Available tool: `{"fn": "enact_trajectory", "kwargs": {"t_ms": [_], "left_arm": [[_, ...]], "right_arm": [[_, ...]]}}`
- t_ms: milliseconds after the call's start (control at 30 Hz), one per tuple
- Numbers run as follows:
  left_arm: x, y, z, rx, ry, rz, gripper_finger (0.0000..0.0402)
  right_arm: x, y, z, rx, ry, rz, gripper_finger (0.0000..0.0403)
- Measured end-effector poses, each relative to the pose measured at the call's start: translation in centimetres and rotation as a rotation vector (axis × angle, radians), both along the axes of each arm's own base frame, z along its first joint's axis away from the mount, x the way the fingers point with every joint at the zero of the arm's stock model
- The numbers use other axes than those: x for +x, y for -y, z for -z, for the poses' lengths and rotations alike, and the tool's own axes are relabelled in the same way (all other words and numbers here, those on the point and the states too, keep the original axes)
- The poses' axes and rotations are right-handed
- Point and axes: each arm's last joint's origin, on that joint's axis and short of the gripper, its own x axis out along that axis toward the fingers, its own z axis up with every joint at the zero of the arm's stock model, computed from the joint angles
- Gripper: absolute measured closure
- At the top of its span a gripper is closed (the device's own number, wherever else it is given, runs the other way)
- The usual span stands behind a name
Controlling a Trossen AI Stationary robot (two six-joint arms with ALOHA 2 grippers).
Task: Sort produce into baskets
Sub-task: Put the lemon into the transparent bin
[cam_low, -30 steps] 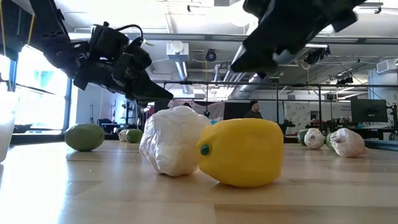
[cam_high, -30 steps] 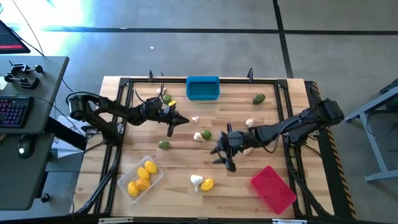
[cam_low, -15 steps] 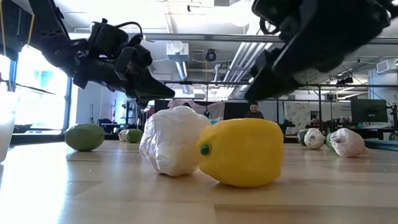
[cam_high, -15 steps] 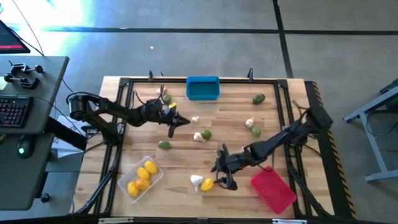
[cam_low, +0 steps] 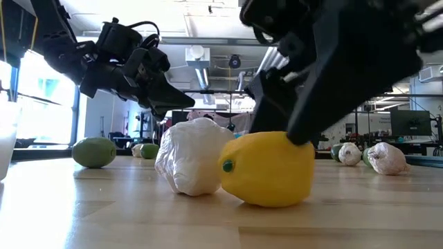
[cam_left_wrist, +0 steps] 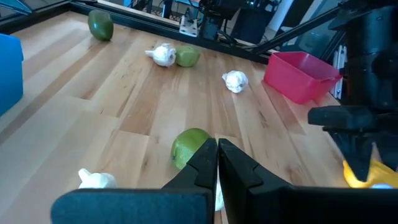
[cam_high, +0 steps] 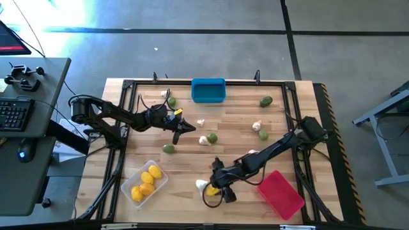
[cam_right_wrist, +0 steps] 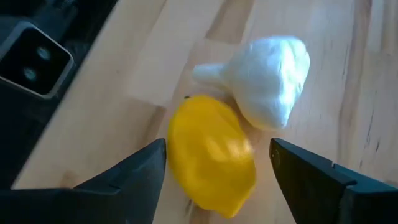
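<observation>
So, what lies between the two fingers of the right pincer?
The yellow oval toy lemon, touching a white toy garlic bulb; the right wrist view shows the open right pincer straddling it.

lemon (cam_high: 213, 190) touching garlic (cam_high: 202, 185), near edge, garlic on its left | bin w/ lemons (cam_high: 146, 179) near-left | tub (cam_high: 280, 193) near-right | box (cam_high: 208, 90) far centre | table (cam_high: 236, 121)

Floor (cam_high: 192, 38): grey concrete with dark seam lines and window glare at 10 o'clock. Desk (cam_high: 236, 128): light wood planks inside a black frame. Side table (cam_high: 38, 115) at 9 o'clock carries a keyboard (cam_high: 16, 114). Ceiling ducts (cam_low: 201, 59) visible overhead.
</observation>
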Motion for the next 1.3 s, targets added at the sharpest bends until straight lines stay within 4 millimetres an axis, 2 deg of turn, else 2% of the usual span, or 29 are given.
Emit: {"fn": "enact_trajectory", "kwargs": {"t_ms": [300, 567, 733, 867, 1067, 1300], "left_arm": [[0.0, 0.0, 0.0, 0.003, -0.002, -0.001, 0.0401], [0.0, -0.1, 0.0, 0.017, -0.004, -0.025, 0.0401], [0.0, -0.1, 0.0, -0.005, -0.006, -0.031, 0.0401], [0.0, -0.1, 0.0, -0.001, -0.006, -0.029, 0.0401], [0.0, -0.1, 0.0, -0.001, -0.006, -0.029, 0.0401], [0.0, 0.4, 0.3, 0.009, -0.023, 0.055, 0.0401]], "right_arm": [[-0.2, 0.2, 0.7, -0.047, -0.015, -0.03, 0.0133], [0.2, 1.0, 1.7, 0.009, -0.068, -0.082, 0.0215], [0.2, 2.0, 0.8, 0.029, -0.088, -0.075, 0.0259], [-0.7, 3.6, -1.6, -0.002, -0.125, -0.035, 0.0266], [-2.1, 6.1, -4.1, -0.093, -0.18, 0.066, 0.0268], [-1.2, 10.5, -3.4, -0.163, -0.142, 0.246, 0.0268]]}}
